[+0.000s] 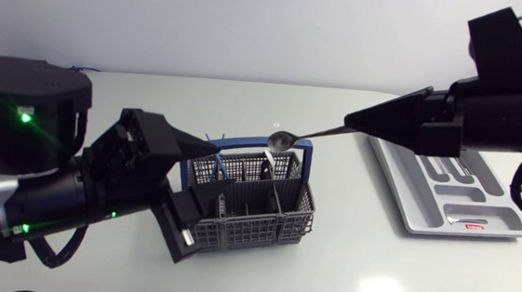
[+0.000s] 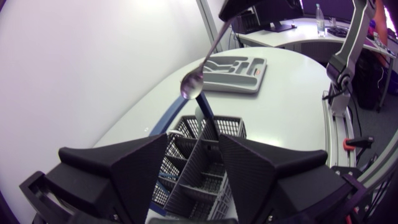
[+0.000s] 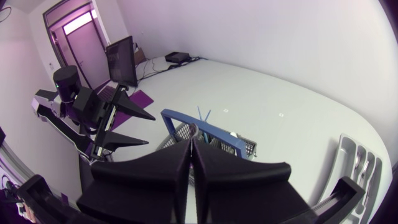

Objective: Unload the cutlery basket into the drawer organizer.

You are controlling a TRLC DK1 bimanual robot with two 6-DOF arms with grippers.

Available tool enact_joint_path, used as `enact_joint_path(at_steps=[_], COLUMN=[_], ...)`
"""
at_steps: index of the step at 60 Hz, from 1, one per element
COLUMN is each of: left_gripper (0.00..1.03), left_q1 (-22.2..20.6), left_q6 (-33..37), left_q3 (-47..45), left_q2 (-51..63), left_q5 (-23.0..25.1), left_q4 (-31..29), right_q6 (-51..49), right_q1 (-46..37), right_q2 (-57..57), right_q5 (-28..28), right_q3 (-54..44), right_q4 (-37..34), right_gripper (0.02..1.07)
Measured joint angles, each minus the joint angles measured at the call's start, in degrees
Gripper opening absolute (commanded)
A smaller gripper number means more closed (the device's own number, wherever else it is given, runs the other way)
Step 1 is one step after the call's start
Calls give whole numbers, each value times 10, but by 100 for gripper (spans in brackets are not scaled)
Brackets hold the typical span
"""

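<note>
Because the spoon is light, stiff, slippery metal that may pivot in a pinch, its handle is the place to grip. The right end effector is clamped there, with the bowl above the cutlery basket, where at least one more slim handle stands. The left end effector is spread wide at the basket. The drawer organizer lies well apart on the surface and seems to hold a few pieces.

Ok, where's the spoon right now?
In the head view the spoon is in the air above the blue handle of the cutlery basket, its stem gripped by the right gripper.
</note>
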Motion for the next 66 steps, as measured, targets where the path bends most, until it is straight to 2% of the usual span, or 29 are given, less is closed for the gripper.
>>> enact_joint_path(at_steps=[4,11,18,29,33,38,43,46,49,51,54,57,66], left_gripper=[60,60,60,60,60,60,60,60,60,60,60,60,60], left_q1=[10,41,85,173,201,215,214,207,187,178,147,124,89], left_q6=[-23,-75,-148,-268,-304,-327,-332,-310,-244,-219,-132,-64,94], left_q3=[26,70,109,179,202,216,221,224,230,231,232,232,226], left_q2=[18,61,120,202,219,228,230,231,230,230,229,227,209], left_q5=[23,76,154,303,333,353,356,347,297,284,243,204,124], left_q4=[12,30,40,40,37,35,31,14,-19,-32,-61,-73,-76], right_q6=[17,54,99,112,111,100,93,85,81,78,70,63,49], right_q1=[-18,-24,-24,-24,-18,1,17,23,30,36,45,56,89], right_q2=[-1,4,19,48,50,50,54,60,69,73,76,76,76], right_q5=[-24,-31,-24,-8,19,46,62,66,72,76,81,83,108], right_q3=[-13,-26,-29,-29,-30,-30,-30,-30,-30,-30,-29,-26,-9], right_q4=[38,98,168,199,208,217,217,214,208,201,189,174,153], right_gripper=[8,8,9,9,9,9,9,9,9,9,9,9,9])
